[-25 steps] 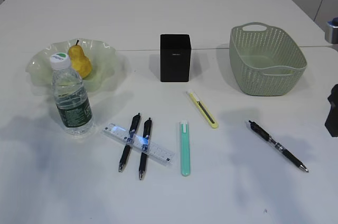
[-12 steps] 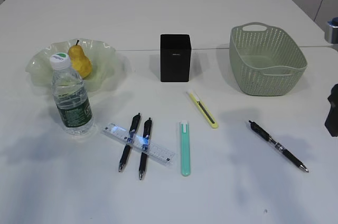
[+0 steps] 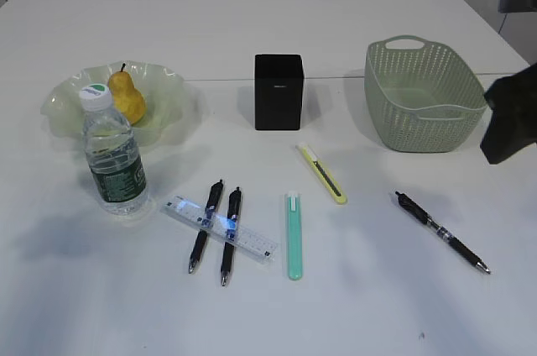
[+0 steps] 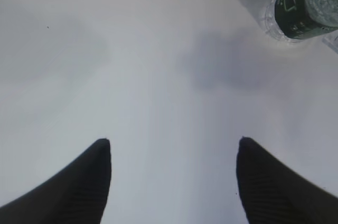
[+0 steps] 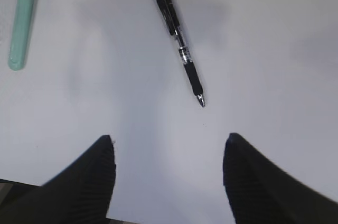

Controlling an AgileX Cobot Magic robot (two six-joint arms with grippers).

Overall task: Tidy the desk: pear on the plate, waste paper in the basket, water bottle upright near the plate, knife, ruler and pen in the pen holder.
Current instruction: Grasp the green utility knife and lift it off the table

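The yellow pear (image 3: 126,96) lies on the pale green wavy plate (image 3: 67,91) at the left. The water bottle (image 3: 113,159) stands upright in front of the plate and also shows in the left wrist view (image 4: 306,7). The black pen holder (image 3: 278,91) stands at mid-table. A yellow knife (image 3: 323,173), a mint green knife (image 3: 294,234), a clear ruler (image 3: 220,227) over two black pens (image 3: 204,226) and a third pen (image 3: 440,232) lie flat. My left gripper (image 4: 171,145) is open over bare table. My right gripper (image 5: 169,142) is open, short of the third pen (image 5: 179,42). No waste paper shows.
A green perforated basket (image 3: 424,96) stands at the back right, nothing visible inside it. My right arm (image 3: 512,117) hangs at the right edge beside the basket. The mint green knife (image 5: 24,18) shows at the left of the right wrist view.
My right arm has risen and come further into the exterior view at the right edge, now beside the basket. The objects on the table have not moved.
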